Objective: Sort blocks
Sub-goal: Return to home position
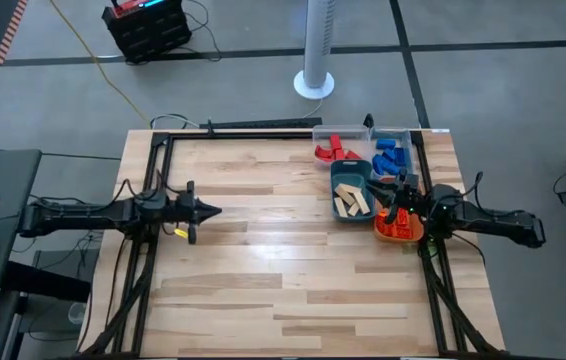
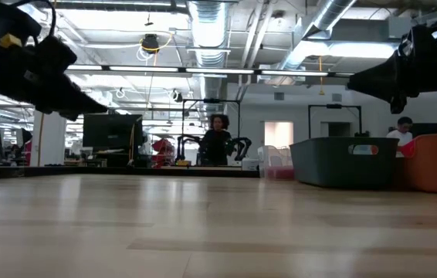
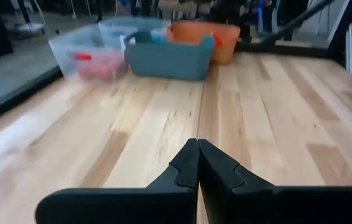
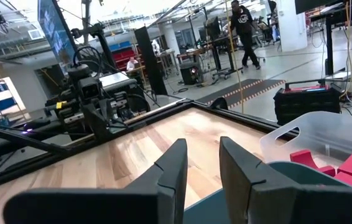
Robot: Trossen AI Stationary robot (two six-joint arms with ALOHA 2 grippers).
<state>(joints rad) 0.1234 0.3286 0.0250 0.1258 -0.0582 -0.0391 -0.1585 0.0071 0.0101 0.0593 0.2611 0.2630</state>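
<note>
Left end effector pressed together, hovering at 9 o'clock over pale wooden surface. Right end effector slightly open, above plastic trays at 2 o'clock. Small red, blue, tan toy blocks inside those trays.

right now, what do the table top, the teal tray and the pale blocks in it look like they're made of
Table top: wood planks, with visible grain and seams and a light, slightly glossy finish.
Teal tray: likely moulded plastic, with smooth, opaque, matte walls.
Pale blocks: probably unpainted wood, plain tan, though too small to show grain.
</note>
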